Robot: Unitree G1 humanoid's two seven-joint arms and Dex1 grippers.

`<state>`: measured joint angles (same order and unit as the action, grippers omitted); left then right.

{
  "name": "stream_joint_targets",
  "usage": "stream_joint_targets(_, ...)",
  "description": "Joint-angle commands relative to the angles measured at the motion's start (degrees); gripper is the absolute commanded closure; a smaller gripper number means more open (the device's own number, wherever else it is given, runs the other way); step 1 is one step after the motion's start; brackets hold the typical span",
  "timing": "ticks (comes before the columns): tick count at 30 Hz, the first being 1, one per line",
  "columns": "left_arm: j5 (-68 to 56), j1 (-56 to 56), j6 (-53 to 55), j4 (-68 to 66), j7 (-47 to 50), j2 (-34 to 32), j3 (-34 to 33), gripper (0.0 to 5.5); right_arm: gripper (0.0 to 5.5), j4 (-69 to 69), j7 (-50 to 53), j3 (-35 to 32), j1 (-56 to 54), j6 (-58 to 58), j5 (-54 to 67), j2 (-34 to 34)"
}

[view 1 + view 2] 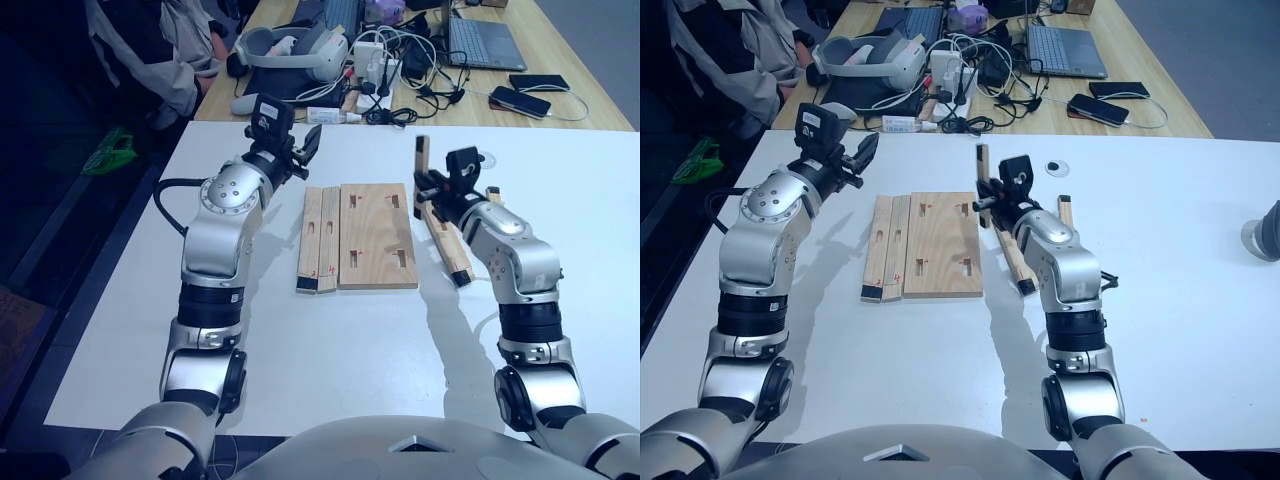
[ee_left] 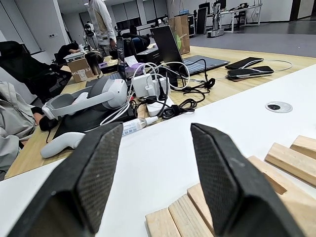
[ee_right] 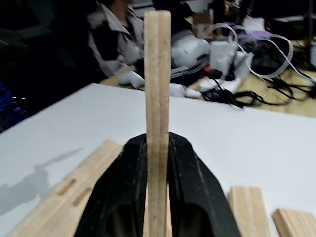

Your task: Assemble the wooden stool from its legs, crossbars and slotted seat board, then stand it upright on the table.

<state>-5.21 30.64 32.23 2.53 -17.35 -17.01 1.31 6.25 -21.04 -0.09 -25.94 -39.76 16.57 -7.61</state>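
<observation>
on the white table (image 1: 330, 350) lie one pale square wooden seat board (image 1: 378, 236) with four slots and two slotted wooden planks (image 1: 318, 240) against its left edge, while the right gripper (image 3: 157, 163) clamps one upright narrow wooden strip (image 3: 158, 74) and the left gripper (image 2: 158, 173) hangs partly open, empty.

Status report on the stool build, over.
Right gripper shut on an upright slat. Left gripper open, empty. Seat board flat, unassembled. Loose slats beneath right arm.

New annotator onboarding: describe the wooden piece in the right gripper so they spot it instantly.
On the white table, look just right of the slotted seat board. The wooden bar there is clamped in the right gripper; it alone stands upright, others lie flat.
</observation>
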Motion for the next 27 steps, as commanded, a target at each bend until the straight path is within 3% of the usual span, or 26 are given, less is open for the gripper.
stream_joint_targets(1, 1.08, 6.55, -2.71, -7.21, -2.54, 1.15, 3.13, 2.97, 5.10, 4.33, -9.05, 2.87, -3.54, -0.79, 5.27, -2.30)
stream_joint_targets(10, 0.63, 9.33, -1.31, -7.42, -5.79, 3.27, 6.32, 2.97, 5.10, 1.66, -19.37, 10.50, -4.62, 1.50, 4.70, -6.69)
stream_joint_targets(17, 2.29, 7.06, 0.82, -3.93, -4.67, 4.20, 8.73, 2.97, 5.10, -2.64, -17.01, 11.29, -5.39, 4.92, 0.97, -7.18)
stream_joint_targets(27, 2.71, 5.38, 3.75, -4.76, -2.15, 3.40, 5.71, 2.97, 5.10, 2.67, -16.52, 7.17, -3.17, 5.45, 2.28, -9.22)
